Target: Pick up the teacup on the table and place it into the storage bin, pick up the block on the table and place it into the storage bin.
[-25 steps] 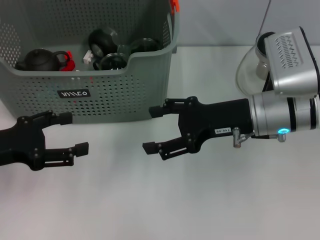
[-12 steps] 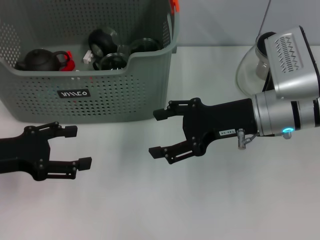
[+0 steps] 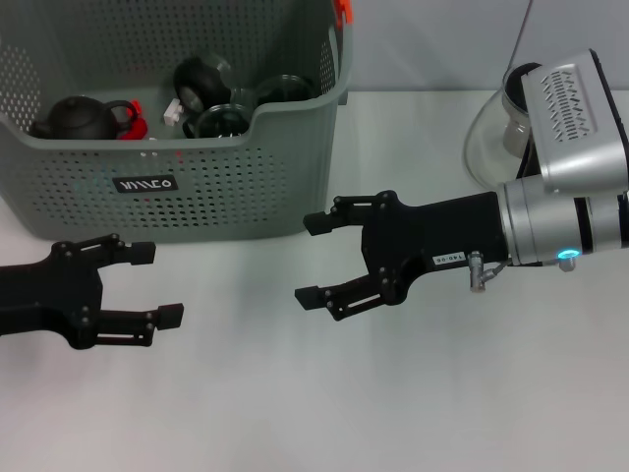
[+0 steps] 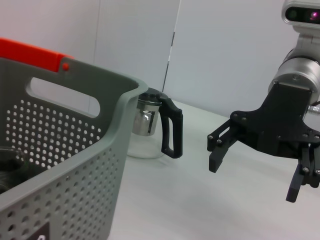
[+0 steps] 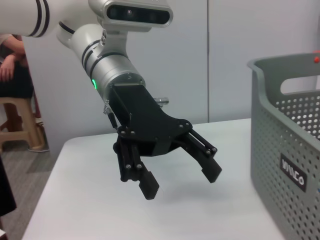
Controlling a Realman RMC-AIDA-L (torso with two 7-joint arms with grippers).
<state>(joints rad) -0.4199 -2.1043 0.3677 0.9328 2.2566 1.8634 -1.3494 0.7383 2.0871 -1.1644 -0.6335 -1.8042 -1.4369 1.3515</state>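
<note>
**Two open tools wait by the full bin**

White worktop [image 3: 295, 393] fills most of the head view, with a pale wall behind it. On the far left part of the worktop stands the storage bin [image 3: 226, 187], a big grey-green basket with many small holes in its sides. It has a small black label [image 3: 145, 184] on the front and an orange tab [image 3: 343, 11] at its rim. Inside the bin lie a dark teapot [image 3: 77, 118] with something red beside it, and some dark cups [image 3: 218, 120] close together. I cannot tell from these pictures if the block is in there.

The left tool [image 3: 155, 283] hangs just above the worktop, in front of the bin's left side and a little apart from it. Its two black fingers are spread wide and hold nothing.

The right tool [image 3: 314, 258] hangs over the middle of the worktop, near the bin's front right corner but not touching it. Its fingers are spread wide too, and nothing is between them.

A glass pot [image 4: 150, 131] with a black handle stands on the worktop at the far right, well apart from the bin.
</note>
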